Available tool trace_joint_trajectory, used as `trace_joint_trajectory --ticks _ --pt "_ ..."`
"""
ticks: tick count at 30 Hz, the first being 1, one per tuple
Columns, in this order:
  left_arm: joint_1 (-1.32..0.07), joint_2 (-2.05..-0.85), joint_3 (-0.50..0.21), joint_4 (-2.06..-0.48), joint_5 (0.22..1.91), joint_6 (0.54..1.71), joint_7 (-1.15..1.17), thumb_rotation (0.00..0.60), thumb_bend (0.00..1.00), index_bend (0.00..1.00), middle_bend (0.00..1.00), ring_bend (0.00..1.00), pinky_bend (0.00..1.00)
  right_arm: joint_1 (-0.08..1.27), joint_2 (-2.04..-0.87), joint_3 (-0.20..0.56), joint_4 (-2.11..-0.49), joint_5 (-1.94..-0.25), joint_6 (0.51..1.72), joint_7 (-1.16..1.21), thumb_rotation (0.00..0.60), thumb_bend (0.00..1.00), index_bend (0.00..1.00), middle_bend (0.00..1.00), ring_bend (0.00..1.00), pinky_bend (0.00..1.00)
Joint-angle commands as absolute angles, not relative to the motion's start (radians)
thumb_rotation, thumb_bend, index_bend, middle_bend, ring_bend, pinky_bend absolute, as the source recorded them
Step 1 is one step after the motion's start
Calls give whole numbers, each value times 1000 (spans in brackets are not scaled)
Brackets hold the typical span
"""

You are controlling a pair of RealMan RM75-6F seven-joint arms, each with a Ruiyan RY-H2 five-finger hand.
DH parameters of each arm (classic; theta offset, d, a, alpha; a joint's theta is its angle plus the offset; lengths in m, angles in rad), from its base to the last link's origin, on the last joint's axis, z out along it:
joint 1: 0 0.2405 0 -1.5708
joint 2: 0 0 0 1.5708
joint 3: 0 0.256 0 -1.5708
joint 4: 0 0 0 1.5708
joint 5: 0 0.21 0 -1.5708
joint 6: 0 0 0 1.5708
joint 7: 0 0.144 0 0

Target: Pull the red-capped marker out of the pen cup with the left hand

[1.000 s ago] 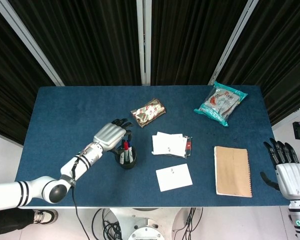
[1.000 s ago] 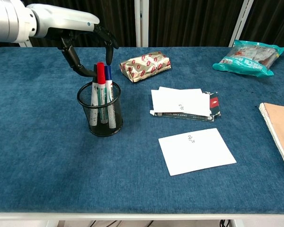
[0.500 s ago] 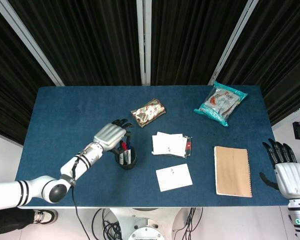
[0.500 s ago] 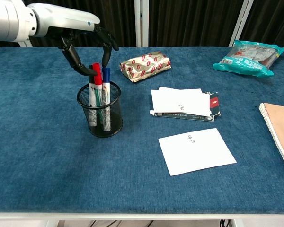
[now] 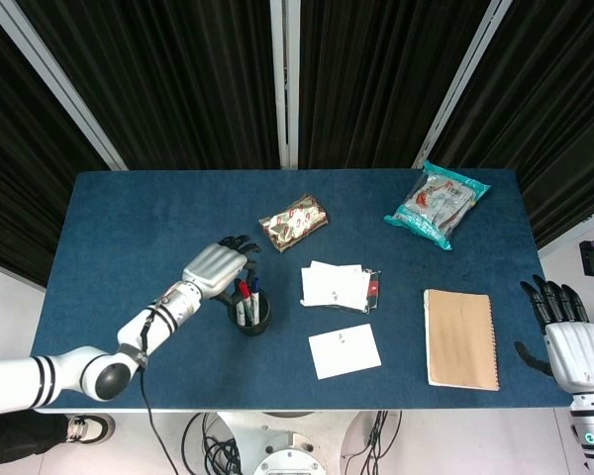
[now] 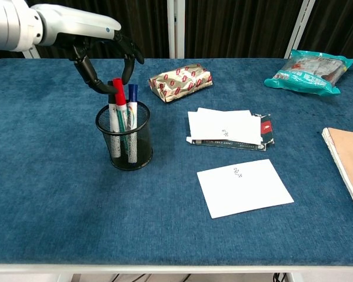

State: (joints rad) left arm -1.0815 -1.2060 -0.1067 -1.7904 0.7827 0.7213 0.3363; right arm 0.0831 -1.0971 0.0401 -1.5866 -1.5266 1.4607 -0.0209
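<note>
A black mesh pen cup (image 6: 124,138) (image 5: 250,313) stands left of the table's middle with several markers in it. The red-capped marker (image 6: 117,91) (image 5: 244,291) sticks up highest and leans a little left. My left hand (image 6: 103,59) (image 5: 214,267) hovers just behind and above the cup. Its thumb and a curled finger close on the red cap from either side. Beside the red one stand a blue-capped marker (image 6: 132,93) and a black-capped one. My right hand (image 5: 572,341) lies off the table's right edge, fingers spread and holding nothing.
A red-and-gold wrapped packet (image 6: 180,81) lies behind the cup. To its right are white cards on a dark box (image 6: 226,127), a loose white card (image 6: 245,187), a tan notebook (image 5: 460,337) and a teal snack bag (image 6: 310,71).
The left hand's fingers have closed in around the red cap, and the red-capped marker has tipped slightly leftward in the cup. The right hand has barely shifted.
</note>
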Motion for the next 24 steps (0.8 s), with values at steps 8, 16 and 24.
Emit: trace_joint_trajectory --ticks 8,16,24 --pt "-1089 -1197 -94 -1791 775 720 332 600 315 505 119 0 112 85 -1099 39 -1590 -1519 1450 -28 600 179 0 0 0 0" --pt "-1095 -1200 -87 -1786 771 720 328 600 325 509 119 0 112 85 -1097 39 -1592 -1514 1446 -31 600 179 0 0 0 0" --pt "-1096 -1197 -90 -1788 779 711 308 600 343 545 130 0 112 86 -1098 39 -1589 -1511 1442 -29 600 179 0 0 0 0"
